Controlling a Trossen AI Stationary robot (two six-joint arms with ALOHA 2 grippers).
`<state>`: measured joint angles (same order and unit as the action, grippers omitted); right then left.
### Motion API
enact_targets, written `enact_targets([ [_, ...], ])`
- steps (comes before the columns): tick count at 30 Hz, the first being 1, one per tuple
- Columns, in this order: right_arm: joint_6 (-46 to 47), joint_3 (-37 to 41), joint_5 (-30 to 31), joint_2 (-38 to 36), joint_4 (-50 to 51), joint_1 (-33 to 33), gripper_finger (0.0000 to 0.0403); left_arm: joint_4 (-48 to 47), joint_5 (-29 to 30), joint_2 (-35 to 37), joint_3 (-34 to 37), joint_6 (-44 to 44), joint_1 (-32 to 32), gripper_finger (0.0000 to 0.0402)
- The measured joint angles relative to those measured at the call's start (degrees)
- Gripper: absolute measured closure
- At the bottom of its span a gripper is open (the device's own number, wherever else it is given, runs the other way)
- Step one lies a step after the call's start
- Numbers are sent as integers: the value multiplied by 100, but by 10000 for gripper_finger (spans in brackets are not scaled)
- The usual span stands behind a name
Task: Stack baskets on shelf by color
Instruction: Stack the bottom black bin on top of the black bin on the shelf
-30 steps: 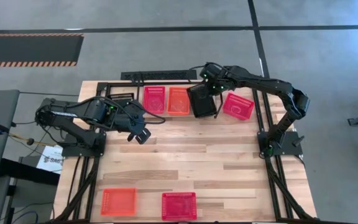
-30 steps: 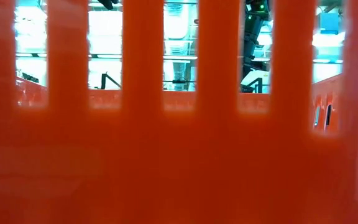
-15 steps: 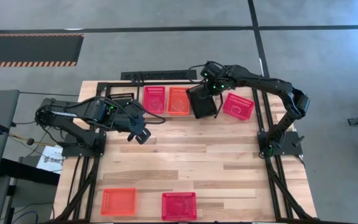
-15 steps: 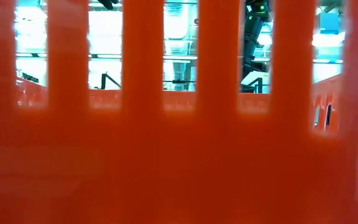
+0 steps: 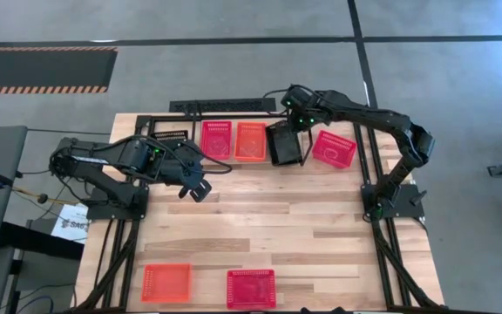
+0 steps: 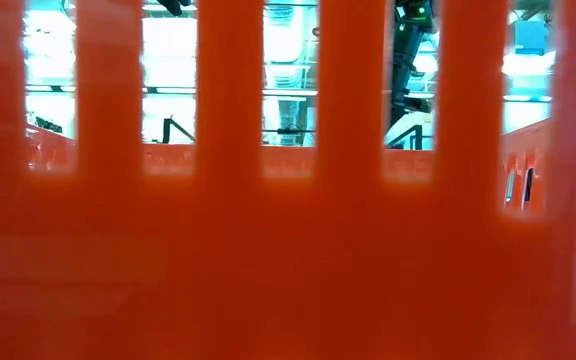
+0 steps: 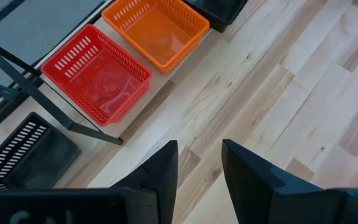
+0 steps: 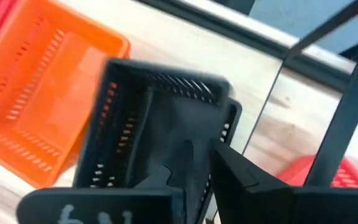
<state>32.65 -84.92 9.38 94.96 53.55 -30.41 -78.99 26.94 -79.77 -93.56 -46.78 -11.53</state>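
Note:
On the shelf (image 7: 157,87) at the table's far side stand a red basket (image 5: 216,139), an orange basket (image 5: 251,141) and a black basket (image 5: 286,145), side by side. My right gripper (image 8: 197,168) hangs over the black basket's far end, open. One of its fingers is inside the basket and the other is outside its right wall. My left gripper (image 5: 200,190) hovers open over bare tabletop, in front of the shelf's left end, with nothing between its fingers (image 7: 197,168). My right gripper comes at the black basket (image 8: 160,118) from above, slanting down, with the basket's right wall (image 8: 219,134) between its parted fingers. The basket is blurred, so I cannot tell whether a finger touches the wall.
A pink basket (image 5: 334,148) lies to the right of the shelf and another black basket (image 5: 171,135) to its left. An orange basket (image 5: 166,282) and a red basket (image 5: 251,288) sit at the near edge. An orange basket wall (image 6: 288,250) blocks the low view.
My right gripper has let go of the black basket, which was held raised over the shelf's right end. The basket has dropped and settled lower, beside the orange one. The arm has barely shifted.

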Motion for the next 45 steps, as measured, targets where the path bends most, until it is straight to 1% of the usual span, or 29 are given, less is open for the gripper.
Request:
enact_targets([
  [4,-153,-266,110,0,5,0,331,-1,0,0,0,0,0,288],
  [10,-410,-813,62,-7,58,85,331,0,0,0,0,0,-1,288],
  [13,-591,-953,-404,-9,192,281,336,0,0,0,0,1,0,288],
  [16,-797,-959,-915,-9,630,613,358,-1,0,0,0,2,0,288],
  [19,-1107,-938,-943,-9,1384,1095,392,-1,2,0,0,2,-2,288],
  [21,-1317,-812,-762,-9,1659,1463,395,-1,2,0,0,2,-1,288],
  [23,-1369,-591,-526,-5,1692,1794,395,-1,12,0,0,2,0,288],
  [25,-1408,-391,-510,-3,1650,2034,399,-1,37,0,0,4,0,288],
  [29,-1518,281,-502,-1,938,2325,400,-1,39,0,0,4,0,288],
  [32,-1481,745,-626,2,446,2369,401,-1,40,0,0,4,-1,288],
  [37,-1474,1174,-644,1,151,2302,401,-1,42,0,0,4,-1,288],
  [45,-1933,1224,-655,0,-166,2012,402,-1,44,0,0,-4,-2,288],
])
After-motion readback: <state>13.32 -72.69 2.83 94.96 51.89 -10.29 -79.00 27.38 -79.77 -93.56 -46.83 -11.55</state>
